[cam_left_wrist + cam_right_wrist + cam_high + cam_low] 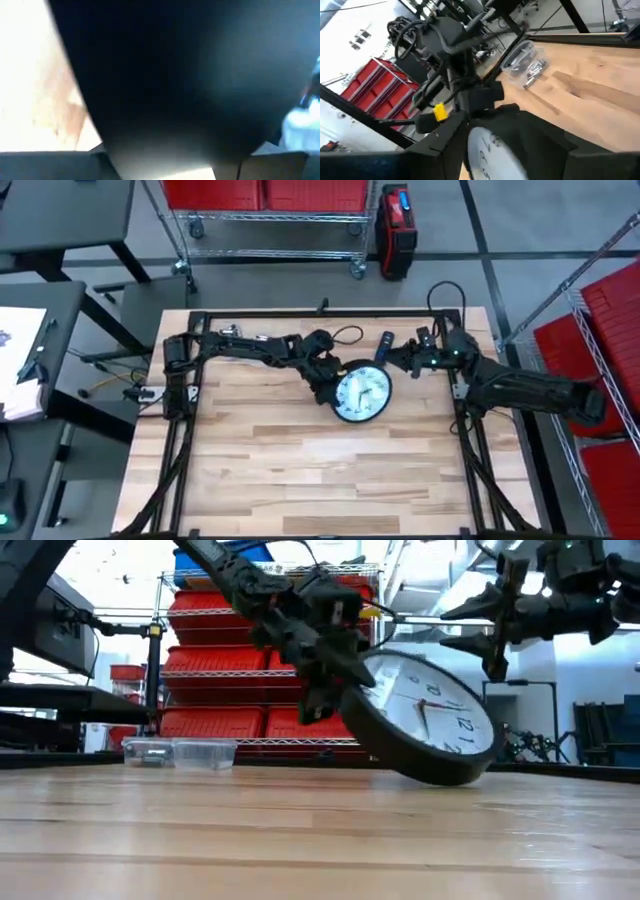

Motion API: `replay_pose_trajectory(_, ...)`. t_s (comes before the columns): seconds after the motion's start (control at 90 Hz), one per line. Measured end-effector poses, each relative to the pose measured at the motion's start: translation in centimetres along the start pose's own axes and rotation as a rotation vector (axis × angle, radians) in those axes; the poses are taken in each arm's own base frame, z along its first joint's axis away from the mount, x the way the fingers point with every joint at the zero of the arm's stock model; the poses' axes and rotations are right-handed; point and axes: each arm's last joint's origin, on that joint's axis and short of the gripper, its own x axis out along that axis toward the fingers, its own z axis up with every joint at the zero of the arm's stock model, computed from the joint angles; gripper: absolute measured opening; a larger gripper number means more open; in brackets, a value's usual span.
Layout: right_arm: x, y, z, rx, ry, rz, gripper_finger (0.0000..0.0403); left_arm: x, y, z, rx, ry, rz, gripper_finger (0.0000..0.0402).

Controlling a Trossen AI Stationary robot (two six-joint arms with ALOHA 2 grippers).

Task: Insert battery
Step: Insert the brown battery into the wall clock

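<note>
High view, read from nine o'clock across: the left gripper [328, 376] is clamped on the rim of the wall clock [362, 394], which sits just past the table's centre toward one o'clock. Low view shows the clock tilted, its lower edge resting on the wood, face toward the camera. At two o'clock the right gripper [397, 360] hovers just beside the clock's upper rim, its fingers spread and apparently empty. Clear plastic boxes, one with silver batteries in it [527, 60], stand near the far left edge.

To do this well, I judge the left arm should hold the clock steady with its back exposed before the right arm approaches.

Pale butcher-block table [300, 480]; red bins [215, 670] on wire shelving behind.
</note>
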Motion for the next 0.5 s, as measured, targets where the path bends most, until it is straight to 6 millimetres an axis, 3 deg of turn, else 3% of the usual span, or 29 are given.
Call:
replay_pose_trajectory(0.2,0.0,-0.1,-0.2,0.023,0.027,0.003,0.0171,0.5,1.5,-2.5,-0.208,-0.113,-0.04,0.0139)
replay_pose_trajectory(0.367,0.0,-0.1,-0.4,0.027,0.041,0.001,0.0171,1.0,1.9,-4.9,-0.346,-0.191,-0.057,0.0139)
replay_pose_trajectory(0.5,0.0,-0.2,-0.5,0.036,0.054,-0.01,0.0171,1.3,1.8,-5.7,-0.442,-0.251,-0.002,0.014)
